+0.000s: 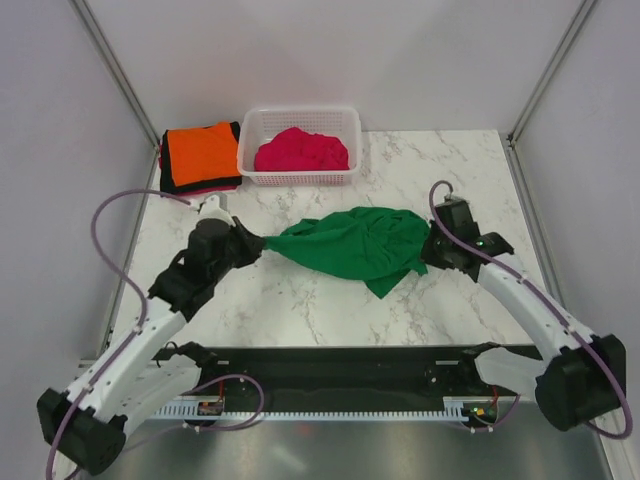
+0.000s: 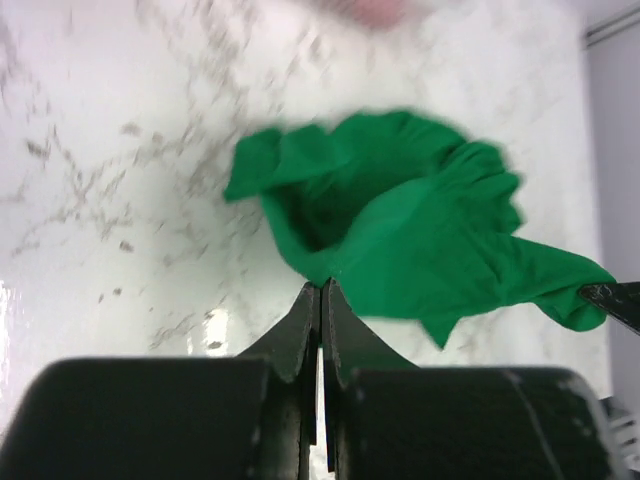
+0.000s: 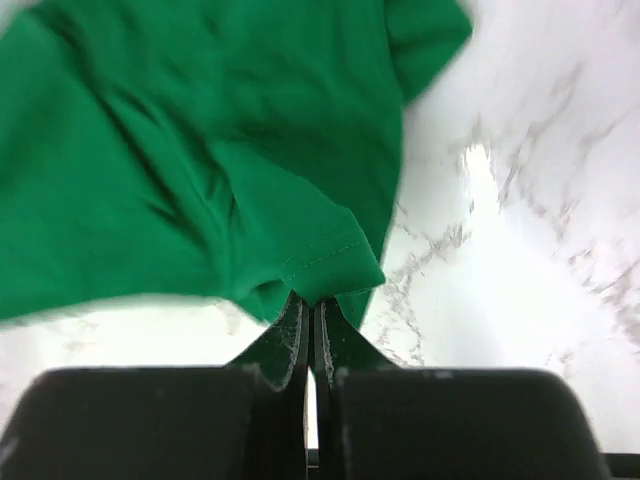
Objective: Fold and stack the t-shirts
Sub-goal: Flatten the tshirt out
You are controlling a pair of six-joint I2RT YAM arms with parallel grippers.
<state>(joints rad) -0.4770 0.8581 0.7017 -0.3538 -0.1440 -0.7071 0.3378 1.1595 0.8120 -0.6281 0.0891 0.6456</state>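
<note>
From the top view, we see the green t-shirt (image 1: 350, 245) on the near side of the white basket (image 1: 300, 177), its long axis running left to right, parallel to the basket's front wall. Our left gripper (image 1: 258, 247) pinches its left tip and our right gripper (image 1: 430, 250) pinches its right edge, one arm at each end.

In the left wrist view, the jaws are closed on a fold of green cloth, with the bulk lying ahead and rightward.

In the right wrist view, the jaws clamp a hemmed edge, and the shirt spreads ahead and leftward. We judge the coming move is a pull apart along that axis.
</note>
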